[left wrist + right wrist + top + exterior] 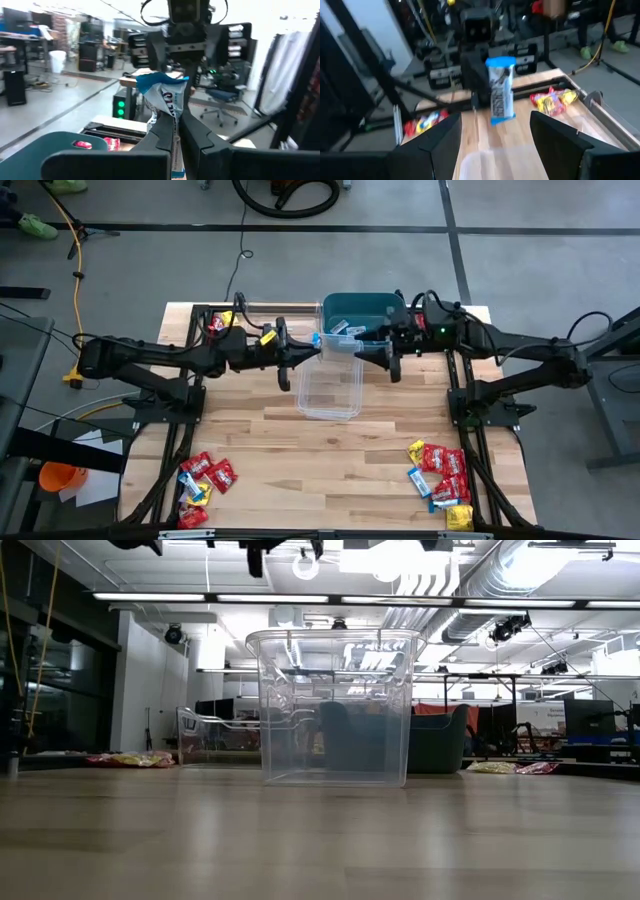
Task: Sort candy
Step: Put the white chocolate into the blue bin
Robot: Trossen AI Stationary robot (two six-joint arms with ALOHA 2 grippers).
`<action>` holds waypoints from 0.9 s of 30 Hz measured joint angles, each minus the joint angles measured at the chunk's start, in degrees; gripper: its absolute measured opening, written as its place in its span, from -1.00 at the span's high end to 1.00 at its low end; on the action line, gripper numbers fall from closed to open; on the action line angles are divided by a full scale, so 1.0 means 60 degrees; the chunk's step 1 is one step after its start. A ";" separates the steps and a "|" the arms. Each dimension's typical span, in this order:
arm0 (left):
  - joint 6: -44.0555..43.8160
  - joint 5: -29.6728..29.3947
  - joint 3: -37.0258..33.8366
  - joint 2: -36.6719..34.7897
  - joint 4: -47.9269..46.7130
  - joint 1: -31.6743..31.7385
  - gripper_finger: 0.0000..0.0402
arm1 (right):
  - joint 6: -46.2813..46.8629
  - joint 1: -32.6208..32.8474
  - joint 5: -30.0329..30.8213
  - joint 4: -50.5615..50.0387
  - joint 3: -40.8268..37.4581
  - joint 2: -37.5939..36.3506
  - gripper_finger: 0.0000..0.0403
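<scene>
Left claw (316, 352) grips a blue candy (334, 343); right claw (372, 352) open; candy piles (440, 475) remain on the desk (330, 450).

Bright overhead ceiling strip lights (330, 597) glared in low view; wrist views motion-blurred; pale wooden tabletop (330, 450) evenly lit.

Your left arm reaches in from the left side, stretched level toward the table's middle, and its left gripper (318, 346) has its fingers (165, 131) pressed together. Your right arm mirrors it from the right side, with the right gripper (372, 352) facing the left one, its fingers (559, 134) spread partly apart.
</scene>
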 joint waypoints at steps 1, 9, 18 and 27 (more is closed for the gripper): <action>0.0027 0.0180 0.0016 0.0005 -0.0032 0.0040 1.00 | 0.0093 0.0069 0.0137 0.0332 -0.0143 0.0000 -0.15; 0.0349 0.1171 0.0038 0.0002 -0.0043 0.0487 1.00 | -0.0200 0.0251 0.0514 0.0667 -0.0726 0.0000 -0.15; 0.0549 0.1654 0.0039 0.0080 0.0330 0.0963 1.00 | 0.0342 0.0251 0.0691 0.1089 -0.0541 -0.0011 -0.15; 0.1432 0.1708 0.2607 0.2112 -0.1315 0.2050 1.00 | -0.0395 0.0037 0.0707 0.1914 -0.0063 -0.0062 -0.15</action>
